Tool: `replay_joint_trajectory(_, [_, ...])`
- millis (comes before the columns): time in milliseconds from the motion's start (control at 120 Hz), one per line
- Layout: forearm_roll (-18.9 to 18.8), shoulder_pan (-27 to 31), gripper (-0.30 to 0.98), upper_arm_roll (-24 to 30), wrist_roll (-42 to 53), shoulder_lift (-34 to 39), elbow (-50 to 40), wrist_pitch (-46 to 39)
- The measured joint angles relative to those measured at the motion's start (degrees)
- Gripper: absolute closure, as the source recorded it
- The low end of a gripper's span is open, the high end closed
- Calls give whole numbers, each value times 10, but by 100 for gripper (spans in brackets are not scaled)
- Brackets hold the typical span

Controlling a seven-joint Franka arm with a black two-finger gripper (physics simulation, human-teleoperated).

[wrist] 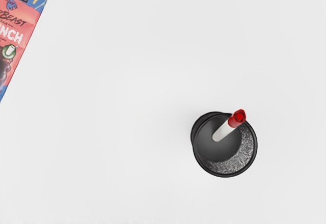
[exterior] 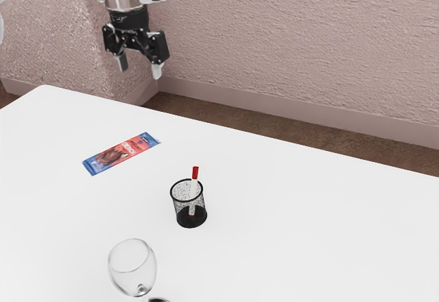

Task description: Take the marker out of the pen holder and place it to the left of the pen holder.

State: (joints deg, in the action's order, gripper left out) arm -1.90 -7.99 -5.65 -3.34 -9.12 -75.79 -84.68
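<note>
Exterior view, marker [exterior: 195,173] inside the mesh pen holder [exterior: 182,217], red end up toward 12 o'clock, long axis slightly tilted, empty gripper [exterior: 140,66] spread wide at the holder's 11 o'clock

Open air above tilted marker [wrist: 229,126] in pen holder [wrist: 246,155]

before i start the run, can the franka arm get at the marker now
Likely yes: the marker sticks up out of the pen holder, its red end above the rim with nothing over it, and the gripper is open and empty.
</note>
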Motion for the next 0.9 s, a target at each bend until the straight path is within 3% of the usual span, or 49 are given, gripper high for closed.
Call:
replay_joint_trajectory(233, [3,1,0,-4,-6,-36,2,-6])
replay_joint_trajectory(375, [18,1,0,1,-9,-156,40,-32])
replay_joint_trajectory(600, [54,0,0,30,-12,-239,49,-25])
replay_joint_trajectory(900, [48,0,0,33,-23,-288,46,-17])
